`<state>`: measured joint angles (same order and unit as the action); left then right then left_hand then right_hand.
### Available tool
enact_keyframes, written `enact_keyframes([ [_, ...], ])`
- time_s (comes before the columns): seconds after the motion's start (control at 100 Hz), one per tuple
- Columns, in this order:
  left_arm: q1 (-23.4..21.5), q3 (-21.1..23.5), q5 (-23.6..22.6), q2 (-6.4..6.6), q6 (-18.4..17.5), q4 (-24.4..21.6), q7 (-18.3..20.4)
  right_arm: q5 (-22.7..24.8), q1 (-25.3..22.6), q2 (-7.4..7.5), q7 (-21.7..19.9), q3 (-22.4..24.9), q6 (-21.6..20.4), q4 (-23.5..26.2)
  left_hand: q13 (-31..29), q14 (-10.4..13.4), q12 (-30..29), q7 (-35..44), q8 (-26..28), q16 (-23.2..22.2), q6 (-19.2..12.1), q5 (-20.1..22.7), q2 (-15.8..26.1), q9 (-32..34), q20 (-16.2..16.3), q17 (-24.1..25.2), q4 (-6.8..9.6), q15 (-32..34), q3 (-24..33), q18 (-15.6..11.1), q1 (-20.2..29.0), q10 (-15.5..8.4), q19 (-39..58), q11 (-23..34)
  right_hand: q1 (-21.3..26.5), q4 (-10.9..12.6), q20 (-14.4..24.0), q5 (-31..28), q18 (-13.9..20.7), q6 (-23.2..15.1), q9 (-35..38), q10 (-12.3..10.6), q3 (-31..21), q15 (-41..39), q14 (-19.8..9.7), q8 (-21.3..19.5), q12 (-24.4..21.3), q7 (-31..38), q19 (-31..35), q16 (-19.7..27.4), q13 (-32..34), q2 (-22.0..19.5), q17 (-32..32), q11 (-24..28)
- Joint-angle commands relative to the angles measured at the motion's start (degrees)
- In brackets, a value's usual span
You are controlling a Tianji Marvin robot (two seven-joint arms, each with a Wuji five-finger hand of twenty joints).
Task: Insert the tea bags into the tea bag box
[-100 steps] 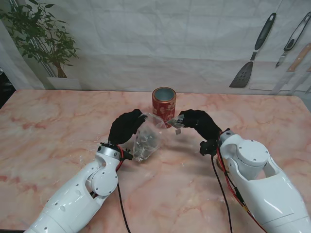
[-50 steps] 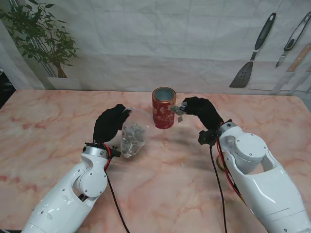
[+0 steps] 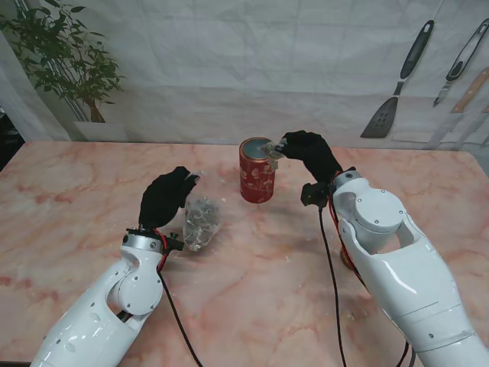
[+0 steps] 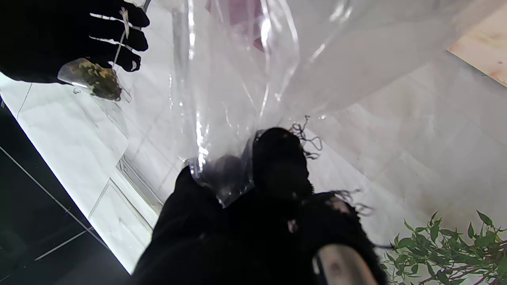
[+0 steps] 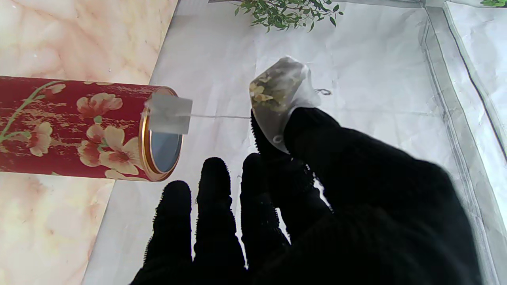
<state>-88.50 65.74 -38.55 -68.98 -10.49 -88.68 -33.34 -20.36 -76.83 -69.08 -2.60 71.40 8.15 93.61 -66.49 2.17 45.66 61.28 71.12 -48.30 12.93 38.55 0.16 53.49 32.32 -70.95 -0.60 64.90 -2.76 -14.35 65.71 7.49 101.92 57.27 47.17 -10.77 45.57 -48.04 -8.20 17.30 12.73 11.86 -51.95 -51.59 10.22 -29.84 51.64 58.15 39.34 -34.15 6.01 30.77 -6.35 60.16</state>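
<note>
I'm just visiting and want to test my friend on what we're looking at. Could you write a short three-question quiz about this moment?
1. True or false: the red floral tin stands upright with its mouth open.
2. Which hand holds the tea bag? A) left hand B) right hand C) neither
3. Fill in: the left hand's fingers pinch a clear plastic ____ of tea bags.

Key:
1. True. The tin has no lid on.
2. B. The right hand holds it beside the tin's rim, its paper tag dangling on a string at the mouth.
3. bag
</note>
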Motion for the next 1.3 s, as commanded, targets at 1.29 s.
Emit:
enact_keyframes([
  [1.29, 0.5, -0.6, 0.79, 0.17, -0.89, 1.5, 1.92, 0.93, 15.23, -5.12, 7.61, -7.7, 3.68, -14.82, -6.24, -10.54, 0.45, 7.92, 0.86, 0.39, 9.94, 5.9, 1.62, 6.87, -0.03, 7.06, 2.69, 19.02, 3.73, -5.53, 3.65, -6.27, 16.93, 11.72, 0.64, 0.77, 0.26, -0.75, 2.81, -5.77, 1.29, -1.83, 0.32, -2.08, -2.09, 0.68, 1.65, 0.18, 2.27, -1.39, 1.39, -0.4, 0.74, 0.57],
])
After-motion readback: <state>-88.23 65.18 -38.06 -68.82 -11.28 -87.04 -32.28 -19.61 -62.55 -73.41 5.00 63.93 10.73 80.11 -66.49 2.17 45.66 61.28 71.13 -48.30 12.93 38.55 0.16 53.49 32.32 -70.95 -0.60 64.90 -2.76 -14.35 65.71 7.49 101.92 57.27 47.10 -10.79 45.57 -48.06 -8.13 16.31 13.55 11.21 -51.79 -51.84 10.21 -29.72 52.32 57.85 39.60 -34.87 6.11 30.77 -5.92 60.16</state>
